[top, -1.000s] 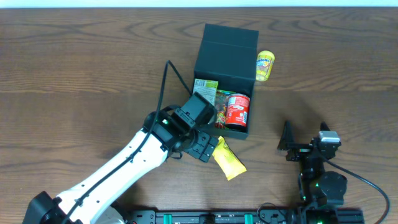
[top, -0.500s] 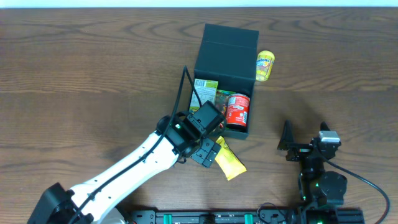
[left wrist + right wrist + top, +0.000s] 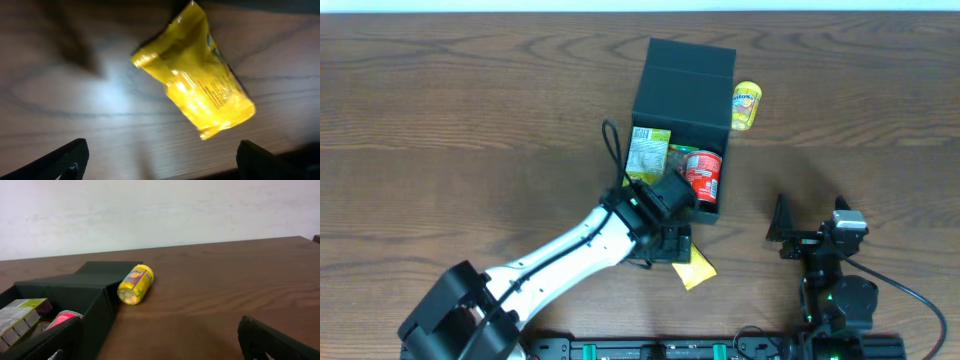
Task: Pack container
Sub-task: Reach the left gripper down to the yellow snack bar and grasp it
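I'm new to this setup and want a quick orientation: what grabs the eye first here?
The dark open box in the middle of the table stands out, holding a red can and a green carton. Nearer the robot, a bright yellow packet lies under the white left arm, jaws open. A yellow jar lies on its side beside the box.

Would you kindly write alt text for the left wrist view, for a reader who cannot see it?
A crinkled yellow snack packet lies on the wooden table, seen from close above and slightly blurred. The left hand is open, its two dark fingertips showing at the bottom corners and holding nothing.
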Controlling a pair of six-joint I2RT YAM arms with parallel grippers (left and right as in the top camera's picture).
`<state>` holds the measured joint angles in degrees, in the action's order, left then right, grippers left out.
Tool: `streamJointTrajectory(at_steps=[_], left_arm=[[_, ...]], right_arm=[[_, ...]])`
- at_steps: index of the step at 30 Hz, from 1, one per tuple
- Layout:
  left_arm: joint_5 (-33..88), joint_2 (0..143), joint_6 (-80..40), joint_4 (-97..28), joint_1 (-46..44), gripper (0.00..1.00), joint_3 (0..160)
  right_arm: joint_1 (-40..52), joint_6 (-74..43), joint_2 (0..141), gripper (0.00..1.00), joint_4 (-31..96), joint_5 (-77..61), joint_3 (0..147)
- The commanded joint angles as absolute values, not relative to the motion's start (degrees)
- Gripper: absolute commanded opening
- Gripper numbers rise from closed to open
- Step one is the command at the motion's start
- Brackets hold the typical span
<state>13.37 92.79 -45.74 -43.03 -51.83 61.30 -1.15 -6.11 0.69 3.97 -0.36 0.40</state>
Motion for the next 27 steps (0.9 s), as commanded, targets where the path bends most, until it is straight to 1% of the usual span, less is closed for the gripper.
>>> streamJointTrajectory(at_steps=[1,5,9,18,27], left_arm=[[12.29,93.14,-57.63,-42.94,-55.00,0.95,60.90],[8.71,93.38,-67.83,-43.05,-58.57,0.96,60.90],[7.05,94.35,-76.34,-41.76,-59.29,0.95,60.90],[2.48,95.42,-86.94,-33.21,-59.29,0.95,60.90],[1.08,98.37,-92.86,-31.68,-59.29,0.96,60.95]], right_arm=[[-0.34,-6.79,0.40,0.99,4.27,-0.21,0.32],[-0.34,-6.79,0.40,0.99,4.27,-0.21,0.32],[-0.34,-6.79,0.40,0.99,4.27,-0.21,0.32],[-0.34,-6.79,0.38,0.99,4.27,-0.21,0.32],[-0.34,-6.79,0.40,0.99,4.27,-0.21,0.32]])
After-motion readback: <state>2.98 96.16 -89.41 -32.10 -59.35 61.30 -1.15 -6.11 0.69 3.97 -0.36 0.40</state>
